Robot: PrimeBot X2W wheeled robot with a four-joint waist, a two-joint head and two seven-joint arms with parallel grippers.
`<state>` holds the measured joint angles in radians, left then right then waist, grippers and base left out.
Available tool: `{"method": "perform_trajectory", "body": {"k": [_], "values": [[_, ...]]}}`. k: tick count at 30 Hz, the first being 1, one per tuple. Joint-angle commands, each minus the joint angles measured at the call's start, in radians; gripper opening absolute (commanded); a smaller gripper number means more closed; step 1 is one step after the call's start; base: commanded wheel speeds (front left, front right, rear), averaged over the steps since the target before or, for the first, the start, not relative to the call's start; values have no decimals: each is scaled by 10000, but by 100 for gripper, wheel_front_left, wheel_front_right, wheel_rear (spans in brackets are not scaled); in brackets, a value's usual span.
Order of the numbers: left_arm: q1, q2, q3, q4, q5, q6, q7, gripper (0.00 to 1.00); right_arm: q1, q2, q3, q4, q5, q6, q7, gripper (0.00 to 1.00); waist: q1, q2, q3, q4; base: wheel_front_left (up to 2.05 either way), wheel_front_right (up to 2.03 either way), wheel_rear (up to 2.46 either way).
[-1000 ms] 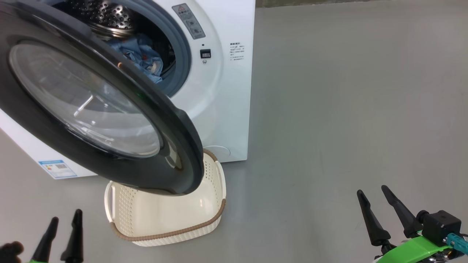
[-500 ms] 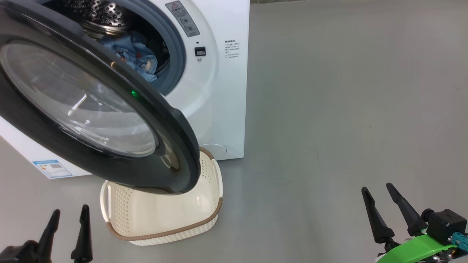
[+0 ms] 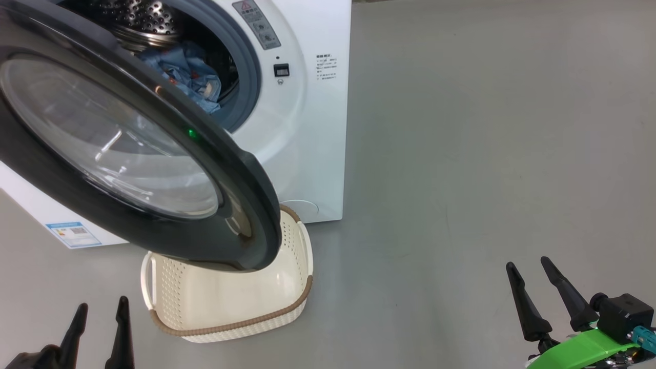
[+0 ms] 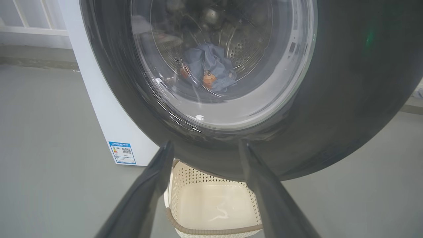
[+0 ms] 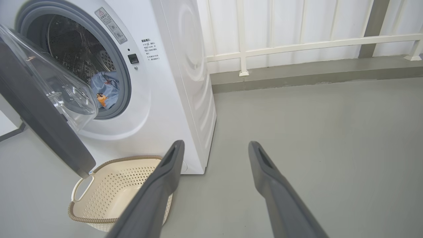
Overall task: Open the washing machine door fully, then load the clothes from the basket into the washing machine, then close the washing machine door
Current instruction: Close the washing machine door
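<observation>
Washing machine door (image 3: 118, 138) over basket (image 3: 230, 324), left hand (image 3: 102, 303) spread before it

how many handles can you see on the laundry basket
2. In the head view, the left handle is on the basket's left end; the right handle is on its right end, beside the open washing machine door. None looks hidden.

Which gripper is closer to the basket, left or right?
Left. The left gripper is close by the basket, at its left side; the right gripper is far off to its right.
</observation>
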<state>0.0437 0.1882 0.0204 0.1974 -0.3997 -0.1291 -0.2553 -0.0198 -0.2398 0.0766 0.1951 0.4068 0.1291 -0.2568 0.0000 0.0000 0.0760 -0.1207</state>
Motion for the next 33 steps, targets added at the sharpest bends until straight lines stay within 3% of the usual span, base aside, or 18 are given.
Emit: {"method": "perform_trajectory", "body": {"k": [1, 3, 4, 6, 7, 9, 23, 33], "values": [[-259, 145, 358, -170, 106, -15, -64, 100, -68, -125, 135, -253, -65, 16, -49, 100, 0, 0, -1, 31, 0, 0, 0], [-286, 131, 325, -166, 118, -15, -64, 100, -81, -115, 130, -246, -91, 16, -49, 100, 0, 0, 11, 98, 0, 0, 0], [-291, 127, 300, -166, 118, -15, -64, 100, -97, -95, 123, -245, -106, 16, -49, 91, 0, 0, 17, 134, 0, 0, 0], [-310, 129, 220, -165, 144, -15, -64, 100, -138, -44, 115, -269, -124, 16, -49, 49, 0, 0, 44, 242, 0, 0, 0], [-314, 120, 202, -165, 147, -15, -64, 100, -171, -12, 111, -276, -134, 16, -49, 41, 0, 0, 49, 294, 0, 0, 0], [-308, 74, 199, -156, 131, -15, -64, 100, -252, 56, 90, -264, -154, 16, -49, 0, 0, 0, 60, 415, 0, 0, 0], [-349, -345, 115, -223, 78, -15, -64, 100, -2010, 586, 469, -64, -9, 16, -49, 0, 0, 0, 24, 1432, 0, 0, 0], [-173, -637, 166, -689, 210, -15, -64, 100, -3560, 687, 962, -1465, 257, 16, -49, 0, 0, 0, -112, 2110, 0, 0, 0]]}}
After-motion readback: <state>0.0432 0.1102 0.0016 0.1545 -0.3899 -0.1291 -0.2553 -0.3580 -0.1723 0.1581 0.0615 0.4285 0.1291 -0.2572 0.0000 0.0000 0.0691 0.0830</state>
